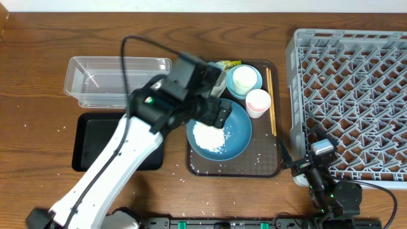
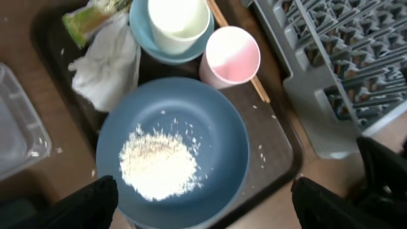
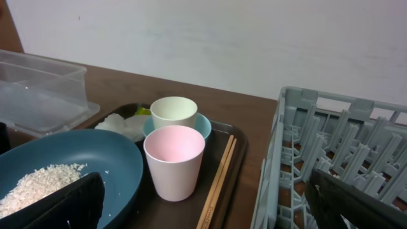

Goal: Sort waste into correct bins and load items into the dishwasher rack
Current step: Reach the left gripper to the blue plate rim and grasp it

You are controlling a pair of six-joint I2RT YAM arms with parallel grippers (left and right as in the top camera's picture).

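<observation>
blue dish (image 2: 219, 133): rice (image 2: 159, 166) | bowl (image 2: 137, 30): white cup (image 2: 178, 22) | left end effector (image 2: 210, 203) wide | right end effector (image 3: 206, 203) wide

Two cups (image 1: 258, 102) (image 1: 245, 79), two bins (image 1: 82, 83) (image 1: 95, 137), one bowl (image 2: 138, 28), one dish (image 1: 238, 130), one rack (image 1: 294, 95), one napkin (image 2: 108, 60)

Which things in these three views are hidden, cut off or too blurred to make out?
1. Overhead: the left arm covers most of the crumpled white paper napkin and part of the shallow black rectangular tray.
2. Left wrist: the small yellow-green snack wrapper is cut by the top edge; its print is blurred.
3. Right wrist: the thin wooden chopsticks run off the bottom edge.
</observation>
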